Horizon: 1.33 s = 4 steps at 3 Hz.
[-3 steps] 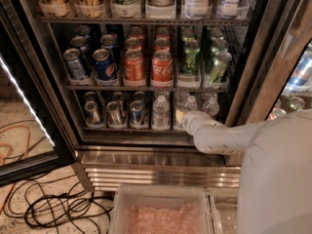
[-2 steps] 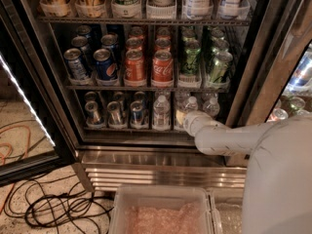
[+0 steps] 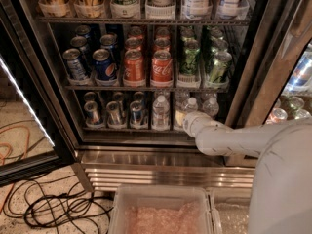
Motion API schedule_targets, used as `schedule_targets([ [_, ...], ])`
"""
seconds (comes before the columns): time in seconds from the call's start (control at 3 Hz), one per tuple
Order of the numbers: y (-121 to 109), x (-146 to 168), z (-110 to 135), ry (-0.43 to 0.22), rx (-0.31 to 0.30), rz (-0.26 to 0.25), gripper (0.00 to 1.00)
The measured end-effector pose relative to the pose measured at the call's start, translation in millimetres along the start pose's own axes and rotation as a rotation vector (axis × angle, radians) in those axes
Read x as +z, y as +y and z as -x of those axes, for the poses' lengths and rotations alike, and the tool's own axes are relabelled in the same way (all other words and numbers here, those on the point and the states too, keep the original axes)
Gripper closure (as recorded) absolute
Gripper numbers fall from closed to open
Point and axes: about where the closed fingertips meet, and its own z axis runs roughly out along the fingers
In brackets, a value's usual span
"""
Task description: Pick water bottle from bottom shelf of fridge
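The gripper (image 3: 188, 123) at a water bottle (image 3: 190, 107) on the bottom shelf (image 3: 126, 128)

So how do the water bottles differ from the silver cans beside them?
The water bottles are clear plastic with white caps; the silver cans are opaque metal. Bottles stand taller than cans. Bottles fill the right of the bottom shelf, cans the left; the gripper sits at the bottles, not the cans. Both stand upright.

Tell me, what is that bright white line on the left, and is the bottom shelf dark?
Camera view: a light strip glows on the open door; the bottom shelf is dim, where the gripper reaches among water bottles.
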Motion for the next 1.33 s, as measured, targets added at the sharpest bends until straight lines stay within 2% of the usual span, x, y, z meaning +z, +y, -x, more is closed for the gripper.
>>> schedule_targets([
  [1.33, 8.3, -13.9, -0.5, 0.051, 0.005, 0.039, 1.0],
])
